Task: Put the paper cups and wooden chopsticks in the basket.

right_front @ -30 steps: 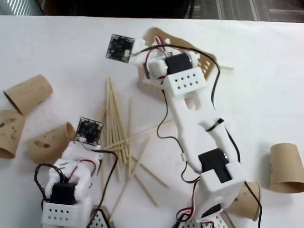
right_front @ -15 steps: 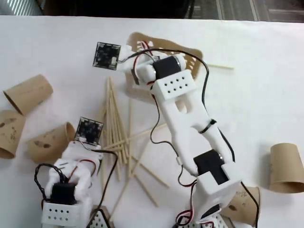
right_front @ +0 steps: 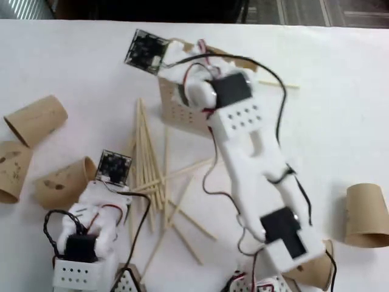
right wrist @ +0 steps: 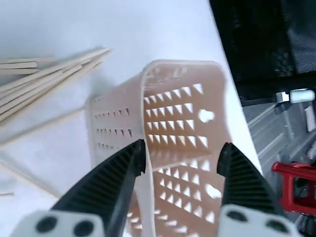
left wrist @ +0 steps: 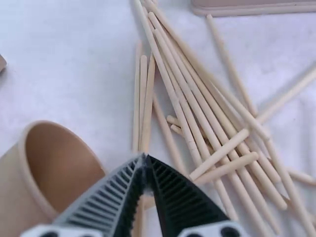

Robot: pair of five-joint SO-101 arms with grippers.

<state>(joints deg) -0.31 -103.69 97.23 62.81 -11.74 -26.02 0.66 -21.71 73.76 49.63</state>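
On the white table (right_front: 340, 73), a perforated basket (right_front: 177, 111) sits under the right tool (right wrist: 182, 148), which is spread wide above it. Paper cups (right_front: 36, 120) lie well apart from the basket on either side, and wooden chopsticks (right_front: 152, 170) are scattered just beside it. The left tool (left wrist: 144, 158), pinched shut on nothing, hovers over those chopsticks.

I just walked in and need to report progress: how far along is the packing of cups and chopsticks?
Nothing looks packed yet. The cups lie on the table and the chopsticks lie scattered. The right gripper hangs open over the basket; the left gripper is shut and empty above the chopsticks. All remains undone.
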